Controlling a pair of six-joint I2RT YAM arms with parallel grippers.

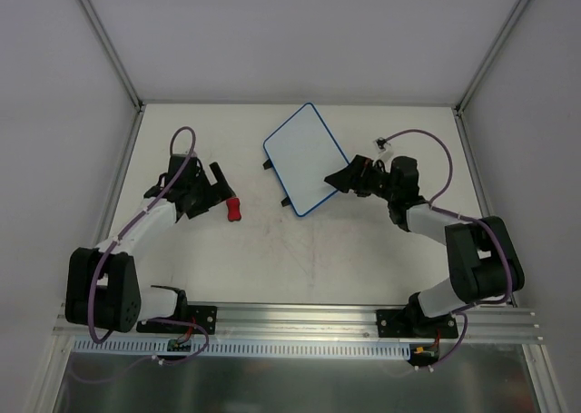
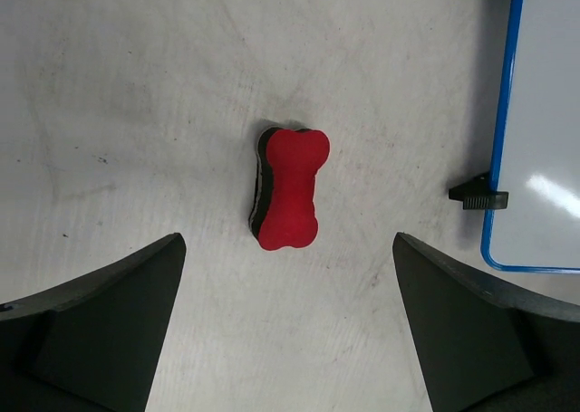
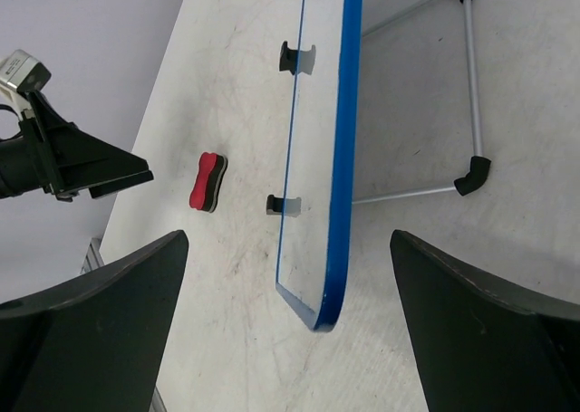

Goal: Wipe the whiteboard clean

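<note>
No legible text in any view.
The whiteboard (image 1: 304, 157) carries no readable writing on its white face, and the red eraser (image 2: 288, 188) bears no label, brand or number.

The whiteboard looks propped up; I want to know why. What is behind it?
In the right wrist view, a silver rod stand with black corner caps sits behind the whiteboard. In the top view the board covers it, and where it joins the board is hidden.
</note>
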